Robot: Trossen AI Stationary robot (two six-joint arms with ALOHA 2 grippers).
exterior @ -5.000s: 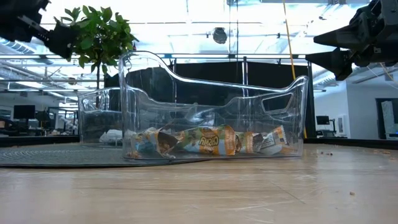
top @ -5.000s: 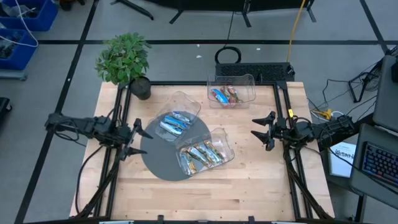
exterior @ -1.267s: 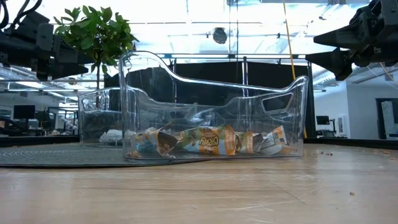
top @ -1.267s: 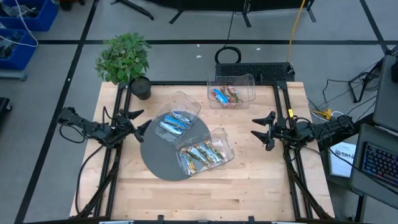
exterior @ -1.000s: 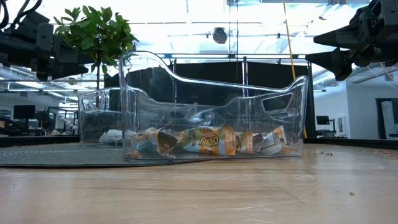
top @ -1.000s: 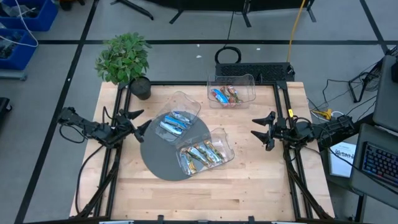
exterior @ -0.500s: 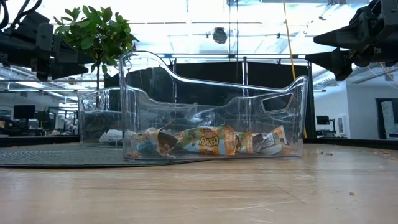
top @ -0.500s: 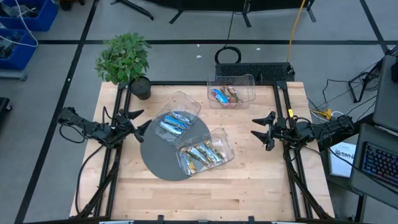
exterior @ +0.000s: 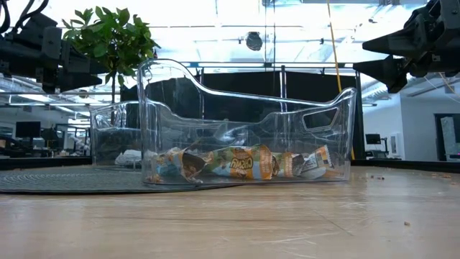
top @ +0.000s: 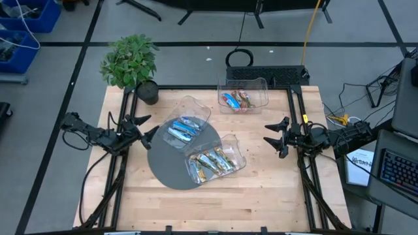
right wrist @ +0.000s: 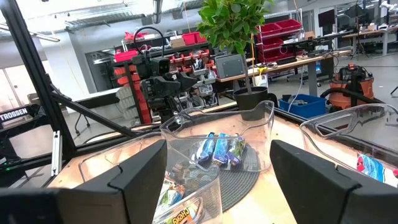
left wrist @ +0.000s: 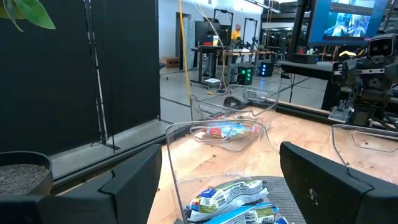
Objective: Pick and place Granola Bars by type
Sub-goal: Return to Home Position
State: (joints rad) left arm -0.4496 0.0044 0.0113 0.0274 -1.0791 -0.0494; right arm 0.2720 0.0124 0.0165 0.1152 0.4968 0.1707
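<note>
Withdrawn since five seconds ago: the left gripper (top: 149,126), then at the left edge of the grey round mat (top: 166,175), is now held farther back, just off that edge, over the left side of the wooden table (top: 261,202). No other shift is noted, and none at all over the last second. Its jaws are spread wide and nothing is held. The right gripper (top: 270,137) is parked over the table's right side, well apart from every bin, with its jaws likewise spread and empty. Blue bars (top: 182,128) are lodged in the upper-left bin (top: 193,104), which rests partly on the mat. Tan-gold bars (top: 212,162) are lodged in the lower bin (top: 232,141), which stands half on the mat and half on bare wood, just beside the upper-left bin. Multicolour bars (top: 235,100), reddish with some blue, are lodged in the upper-right bin (top: 256,88), which is set on bare wood near the table's far edge, clear of the mat. The number of bars per bin cannot be fixed with certainty, as the wrappers overlap. No bar is seen loose on the table. A potted plant (top: 128,62) stands at the far left corner.
</note>
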